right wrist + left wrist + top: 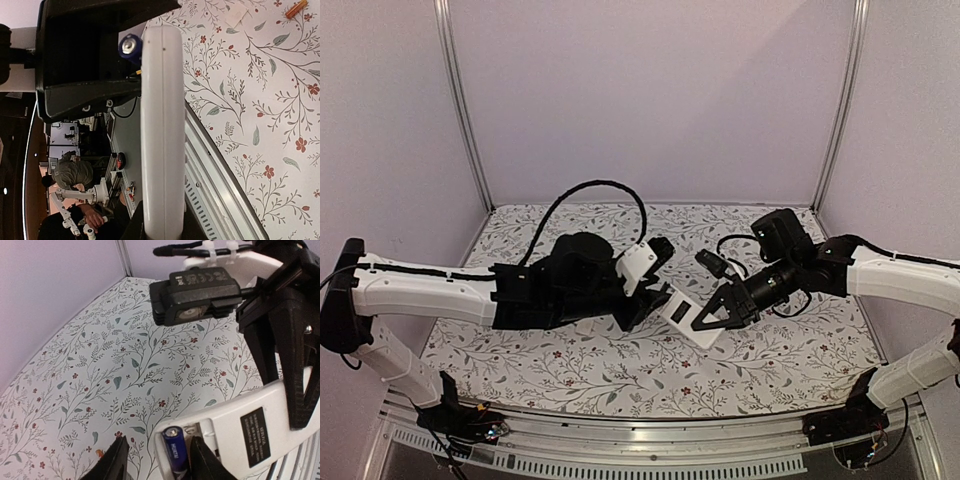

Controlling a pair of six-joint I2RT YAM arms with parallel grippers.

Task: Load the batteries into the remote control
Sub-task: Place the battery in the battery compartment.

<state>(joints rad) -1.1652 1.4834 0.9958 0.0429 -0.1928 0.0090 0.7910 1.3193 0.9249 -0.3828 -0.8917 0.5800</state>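
Loose orange battery (296, 9) (right wrist view), blue battery (175, 447) in remote (225, 412)

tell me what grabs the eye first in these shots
A white remote control hangs over the flowered table, clamped by the right gripper. A dark blue battery sits in its open compartment, the left gripper open around it. A small orange battery lies loose on the table.
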